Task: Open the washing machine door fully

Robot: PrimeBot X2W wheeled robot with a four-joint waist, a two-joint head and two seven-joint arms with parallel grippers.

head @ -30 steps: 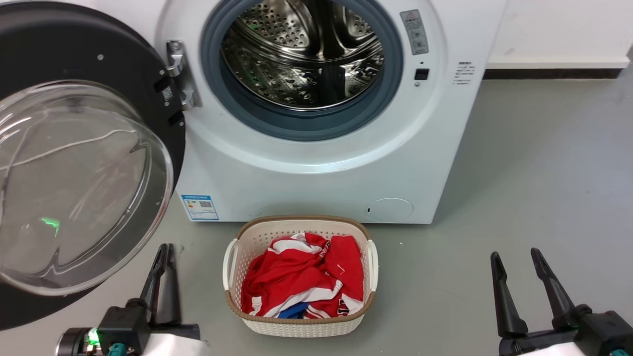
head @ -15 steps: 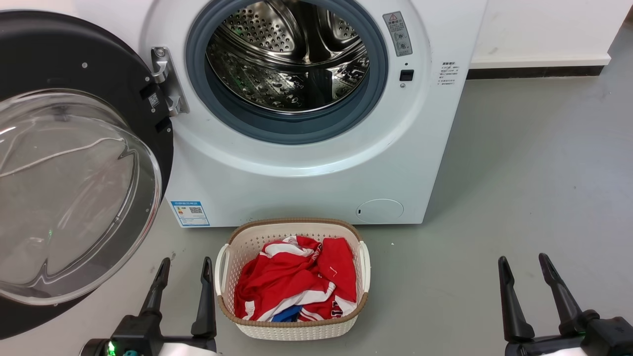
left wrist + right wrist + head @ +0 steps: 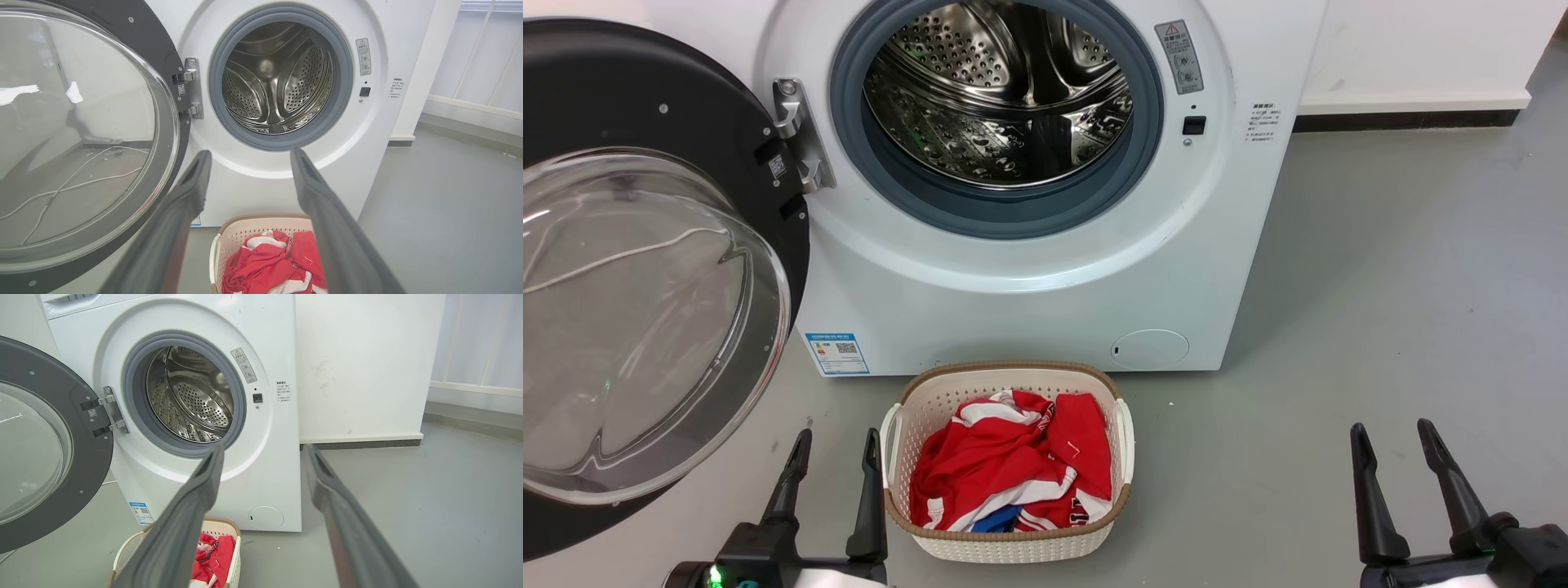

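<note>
Bright, even light, only soft shadows. Glare on the washing machine door (image 3: pixel 654 310) glass and drum (image 3: pixel 1005 106); wrist views bend at the edges, close-up fingers (image 3: pixel 173 228) look blurry.

Left gripper (image 3: pixel 837 445) and right gripper (image 3: pixel 1392 437) fingers spread, empty

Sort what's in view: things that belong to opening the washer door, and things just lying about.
Job: washing machine door, swung open; its hinge; left gripper, open; right gripper, open.
Lying about: laundry basket; red clothes in it.
</note>
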